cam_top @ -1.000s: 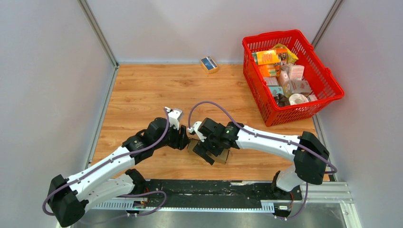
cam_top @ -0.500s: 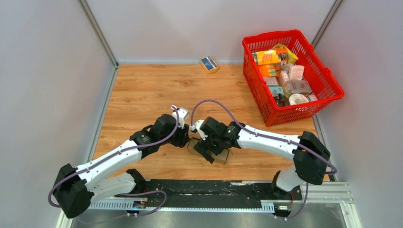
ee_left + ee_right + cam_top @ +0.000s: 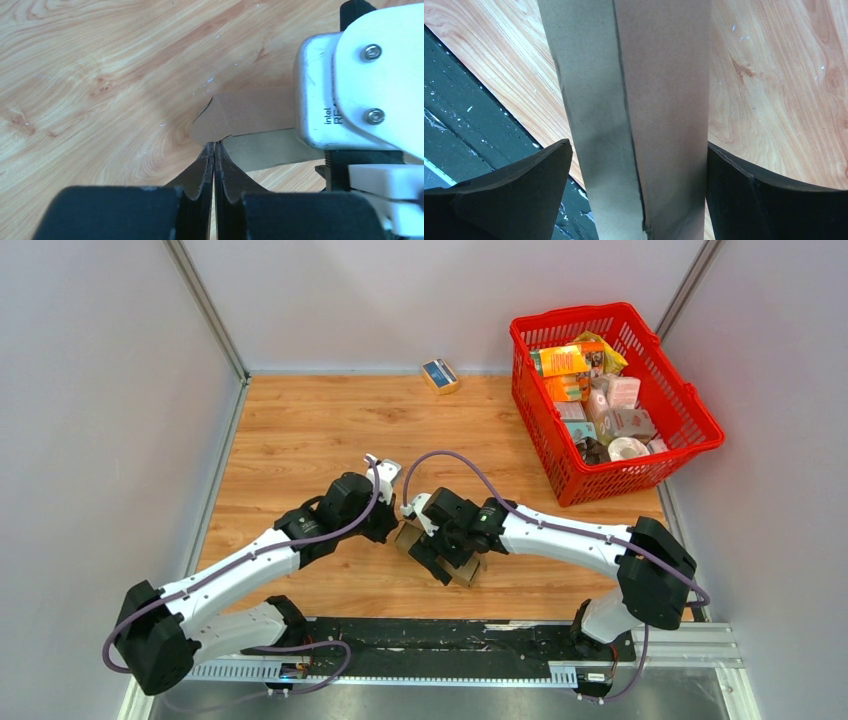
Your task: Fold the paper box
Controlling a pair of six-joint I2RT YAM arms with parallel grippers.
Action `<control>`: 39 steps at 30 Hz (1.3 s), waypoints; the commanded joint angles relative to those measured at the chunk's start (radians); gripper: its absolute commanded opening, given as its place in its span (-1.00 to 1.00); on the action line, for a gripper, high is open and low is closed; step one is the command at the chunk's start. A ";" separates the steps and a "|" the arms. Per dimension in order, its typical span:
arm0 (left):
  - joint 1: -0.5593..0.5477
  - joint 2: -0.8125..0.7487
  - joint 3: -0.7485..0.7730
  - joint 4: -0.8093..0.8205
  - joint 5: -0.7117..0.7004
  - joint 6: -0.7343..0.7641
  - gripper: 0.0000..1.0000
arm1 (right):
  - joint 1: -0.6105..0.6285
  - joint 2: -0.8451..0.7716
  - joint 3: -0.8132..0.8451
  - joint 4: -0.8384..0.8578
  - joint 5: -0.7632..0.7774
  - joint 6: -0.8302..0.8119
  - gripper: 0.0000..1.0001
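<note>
Evidently the fold is partway through: the paper box [image 3: 644, 95], a plain brown unprinted cardboard blank, is lying near the front edge of the pale wooden tabletop [image 3: 320, 420], between the two arms and partly hidden under them in the top view. The right gripper [image 3: 639, 150] is straddling it, its black fingers [image 3: 734, 190] wide open on either side of a doubled-over panel whose crease is running up the middle of the right wrist view, so it is not clamping the cardboard. The left gripper [image 3: 214, 146] is showing its fingers squeezed together with no visible gap, their tips meeting the notched edge of a flap [image 3: 245, 115]; whether a sliver of card is caught between them cannot be told. The step in hand is looking like tucking or pushing that flap while the other arm is straddling the body. The next move is probably calling for a steady push along the crease, with the right gripper closing to hold firm so the light card is not sliding on the smooth wood. Around them, grey panel walls [image 3: 100, 390] are enclosing the table; a red plastic mesh basket [image 3: 615, 312] of colourful packages is sitting at the far right, and a small blue-and-tan printed box [image 3: 440, 374] is resting against the back wall, well apart from the work.
</note>
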 commanded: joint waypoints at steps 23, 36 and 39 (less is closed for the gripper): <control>0.105 -0.220 -0.136 0.209 0.064 -0.104 0.02 | 0.002 -0.185 -0.142 0.170 0.169 0.070 0.62; 0.056 -0.228 -0.156 0.189 0.028 0.043 0.01 | -0.041 -0.116 -0.128 0.203 0.044 -0.090 0.01; 0.051 -0.237 -0.167 0.194 -0.020 0.071 -0.04 | -0.048 -0.084 -0.106 0.186 -0.013 -0.114 0.00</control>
